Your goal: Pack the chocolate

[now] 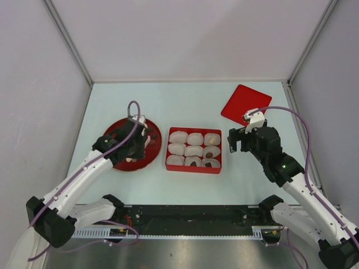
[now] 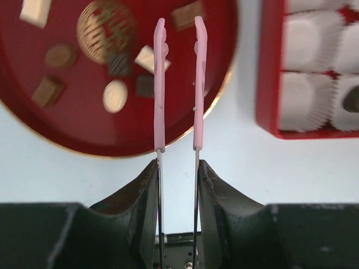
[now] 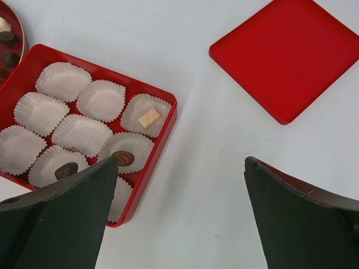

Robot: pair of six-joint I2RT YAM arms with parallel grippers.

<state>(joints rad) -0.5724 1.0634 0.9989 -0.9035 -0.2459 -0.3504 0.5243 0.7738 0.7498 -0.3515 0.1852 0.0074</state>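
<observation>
– Tabletop [image 1: 185, 101] first: what sits on it?
– It is pale and flat and carries three red things. The round plate [image 2: 84, 129] lies on the left. The square box [image 3: 145, 175] is in the middle, just beside the plate. The flat lid [image 3: 289, 56] is well apart at the far right.
– And the arms?
– The left end effector [image 2: 178, 168] hangs over the plate's near edge, clamped on the metal ends of the thin pink tongs [image 2: 162, 84]. The tongs point out over the plate with their tips apart. A brown piece shows between the tips, but I cannot tell whether they touch it. The right end effector [image 3: 180, 162] hovers just right of the box, on the near side of the lid, with its jaws spread wide and nothing in them.
– What is inside the box?
– Nine white crinkled paper cups [image 3: 101, 100], in three rows of three.
– Where is the chocolate [image 2: 115, 95]?
– Mostly loose on the plate: dark and tan cubes and brown and cream discs, scattered apart. A few are packed. A tan cube sits in one corner cup and a dark round in the cup next to it. Another dark piece lies in a cup partly hidden behind the right finger.
</observation>
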